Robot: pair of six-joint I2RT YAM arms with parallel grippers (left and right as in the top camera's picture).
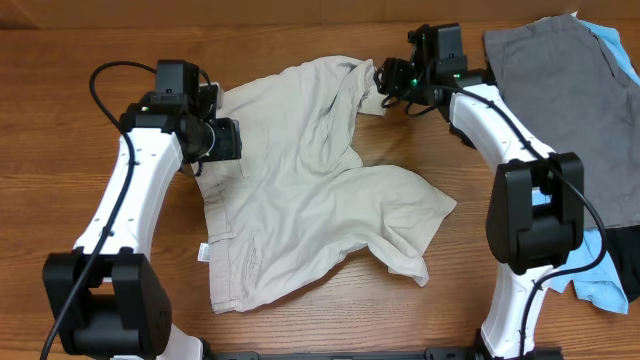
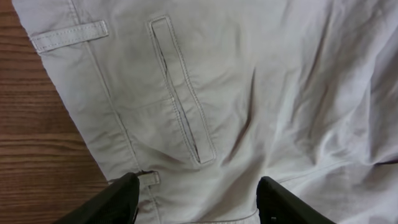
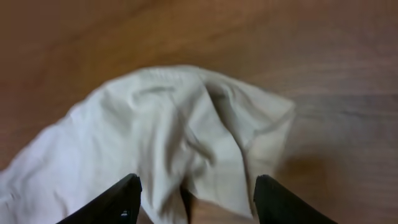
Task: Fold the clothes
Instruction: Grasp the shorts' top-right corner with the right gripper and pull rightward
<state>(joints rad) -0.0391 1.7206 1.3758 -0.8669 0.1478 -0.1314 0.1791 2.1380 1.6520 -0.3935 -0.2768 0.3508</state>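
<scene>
Wooden table, beige shorts lying rumpled on it. Left gripper and right gripper both over the fabric, jaws apart.

Even, warm light, soft shadows — right wrist view blurred, overhead and left wrist sharp.

A brown wooden table shows in every view; its grain runs left to right overhead.

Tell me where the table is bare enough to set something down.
Bare table beyond the khaki shorts, and in front of them toward the near edge. Crowded on the right: grey garment, blue garment overlapping.
</scene>
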